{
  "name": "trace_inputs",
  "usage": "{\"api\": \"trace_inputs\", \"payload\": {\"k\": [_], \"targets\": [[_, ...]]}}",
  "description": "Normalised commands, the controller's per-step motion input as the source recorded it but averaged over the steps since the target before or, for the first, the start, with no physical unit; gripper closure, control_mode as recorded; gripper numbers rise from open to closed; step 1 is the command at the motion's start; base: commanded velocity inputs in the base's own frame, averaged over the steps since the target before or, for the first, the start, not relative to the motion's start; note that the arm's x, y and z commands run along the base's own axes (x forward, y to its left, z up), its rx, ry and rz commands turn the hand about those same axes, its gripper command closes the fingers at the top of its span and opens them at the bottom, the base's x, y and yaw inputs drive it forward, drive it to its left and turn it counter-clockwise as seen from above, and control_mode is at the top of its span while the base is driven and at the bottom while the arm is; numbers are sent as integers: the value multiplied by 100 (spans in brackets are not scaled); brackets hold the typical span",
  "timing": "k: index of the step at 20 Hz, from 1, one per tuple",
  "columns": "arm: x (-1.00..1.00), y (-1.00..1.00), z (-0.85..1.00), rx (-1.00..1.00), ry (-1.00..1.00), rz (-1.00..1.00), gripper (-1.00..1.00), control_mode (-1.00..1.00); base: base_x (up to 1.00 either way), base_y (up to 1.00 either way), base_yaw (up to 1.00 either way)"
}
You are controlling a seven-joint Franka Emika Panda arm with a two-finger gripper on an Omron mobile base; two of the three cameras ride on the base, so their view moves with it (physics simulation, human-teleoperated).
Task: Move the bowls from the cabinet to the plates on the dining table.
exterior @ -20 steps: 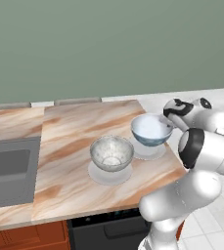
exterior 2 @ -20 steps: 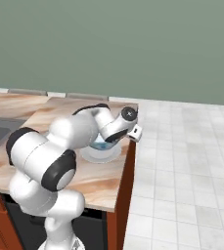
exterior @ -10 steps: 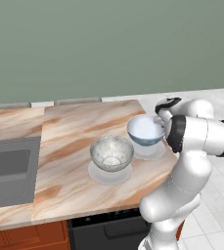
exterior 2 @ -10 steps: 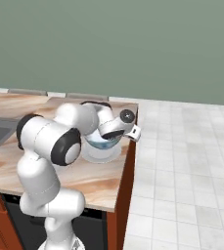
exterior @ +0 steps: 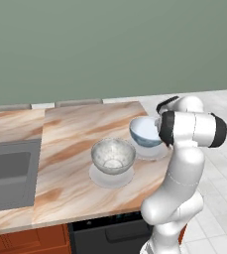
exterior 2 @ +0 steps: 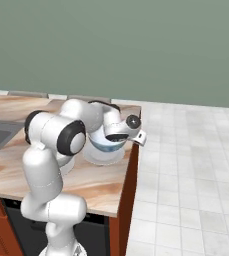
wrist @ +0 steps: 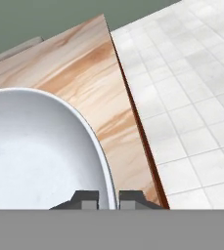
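Claw (wrist: 108,197) astride white bowl (wrist: 30,151) rim — near dining table (wrist: 84,73) edge.

Two bowls stand on the marble table (exterior: 80,134): one speckled grey bowl (exterior: 113,155) and one white bowl with a blue pattern (exterior: 143,132). Two pale plates lie there, one plate (exterior: 97,176) under the grey bowl and the other plate (exterior: 154,152) under the white bowl, so each plate carries one bowl. One sink (exterior: 6,173) is set into the counter at the left, and one robot arm (exterior: 184,149) rises at the table's near edge.
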Motion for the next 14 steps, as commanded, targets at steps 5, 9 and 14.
{"api": "trace_inputs", "payload": {"k": [5, 9, 14], "targets": [[2, 0, -2, 0, 0, 0, 100, -100, 0, 0, 0], [0, 2, 9, 0, 1, 0, 100, -100, 0, 0, 0], [4, 7, 44, -3, 9, 0, 100, -100, 0, 0, 0]]}}
